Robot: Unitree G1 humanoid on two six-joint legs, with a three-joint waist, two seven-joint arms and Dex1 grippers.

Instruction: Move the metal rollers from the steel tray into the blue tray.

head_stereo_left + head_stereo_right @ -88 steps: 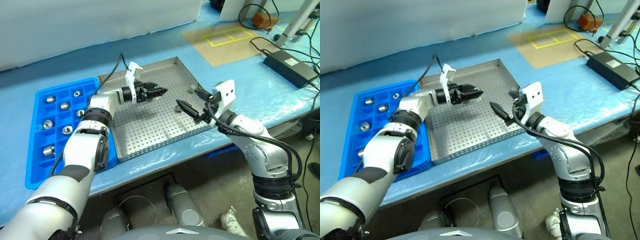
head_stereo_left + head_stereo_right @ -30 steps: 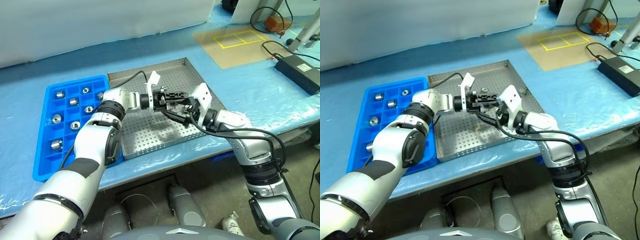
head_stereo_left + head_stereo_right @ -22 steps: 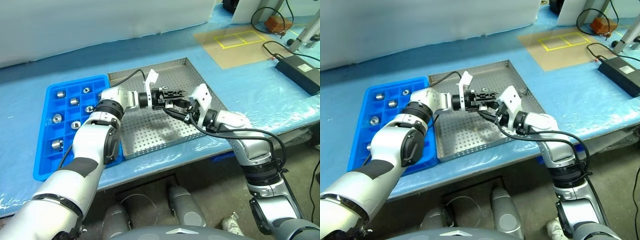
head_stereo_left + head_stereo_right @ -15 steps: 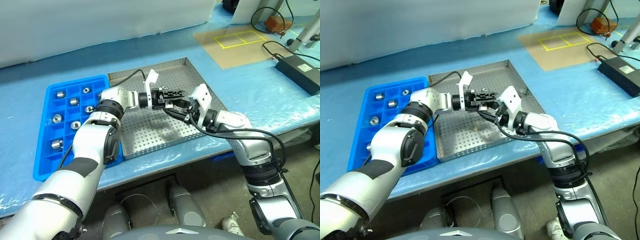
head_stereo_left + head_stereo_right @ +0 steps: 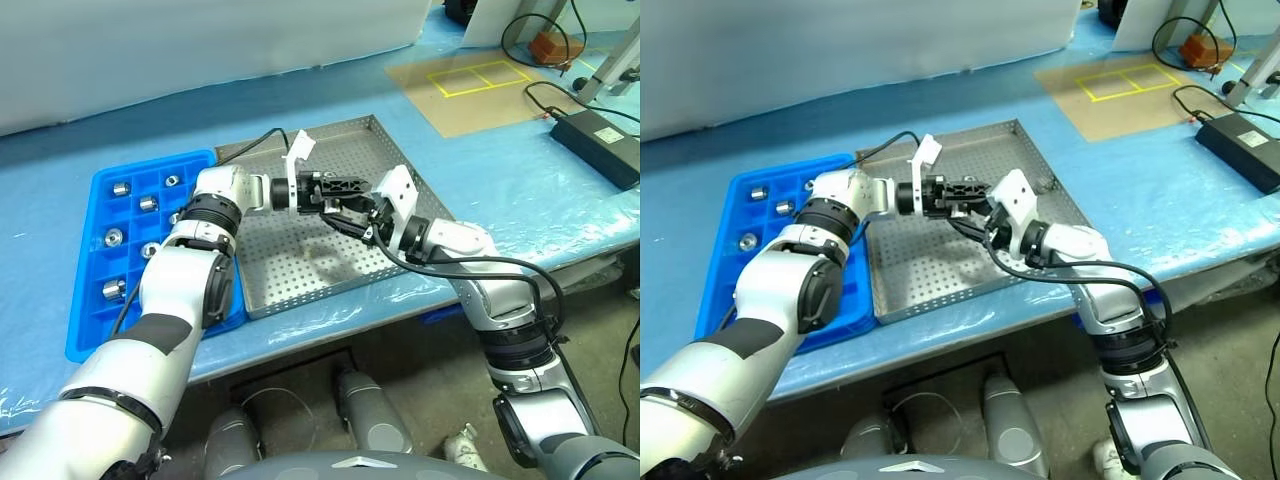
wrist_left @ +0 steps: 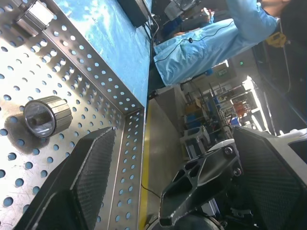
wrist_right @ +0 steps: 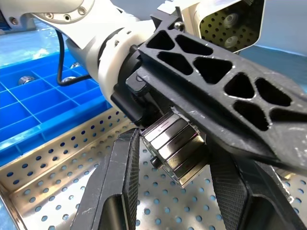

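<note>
Above the middle of the steel tray (image 5: 300, 270), my two grippers meet tip to tip. My right gripper (image 7: 173, 142) is shut on one of the metal rollers (image 7: 175, 148), a ribbed shiny cylinder held off the tray. One finger of my left gripper (image 6: 175, 134) lies across the top of that roller. The left jaws stand wide open, with a right finger (image 6: 201, 187) between them. Another roller (image 6: 45, 115) lies on the perforated steel. The blue tray (image 5: 90, 320) on the left holds several rollers (image 5: 113, 237) in its compartments.
A black power brick (image 5: 590, 130) with cables sits at the far right of the blue-covered table. A yellow taped square (image 5: 470, 75) is behind the steel tray. A person in a light blue sleeve (image 6: 206, 43) stands beyond the table. The table's front edge runs just below both trays.
The grippers, apart over the tray in the earliest frames, have come together. Over the last second they stayed joined, and the right fingers closed in on the roller.
</note>
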